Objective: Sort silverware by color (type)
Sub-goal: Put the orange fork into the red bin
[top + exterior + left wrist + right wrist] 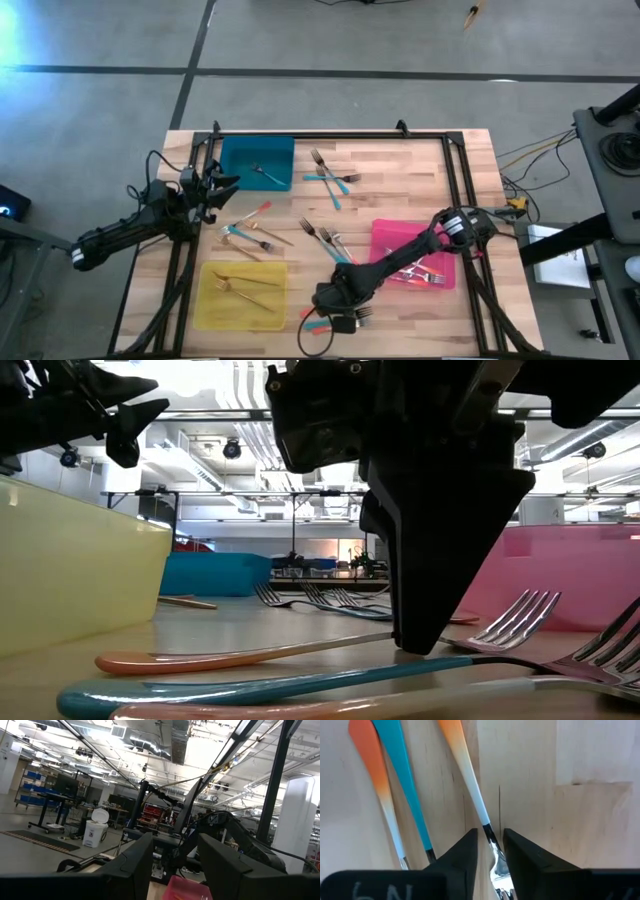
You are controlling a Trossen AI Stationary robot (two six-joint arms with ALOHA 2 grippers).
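We saw a light wooden table (400,180) bearing a teal tray (258,160), a pink tray (412,252), a yellow tray (240,295), and loose forks (333,178) scattered between them.

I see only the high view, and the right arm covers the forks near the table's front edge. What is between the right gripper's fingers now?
Observer: In the right wrist view, the right gripper straddles the thin metal neck of a fork with a coral-to-white handle, which lies flat on the wooden table. A small gap shows on each side.
Operator: Are other forks close to it?
Observer: Yes. A teal-handled fork and a second coral-handled fork lie beside it, outside the fingers.
Operator: And the left gripper?
Observer: The left gripper is open and empty, raised above the table.
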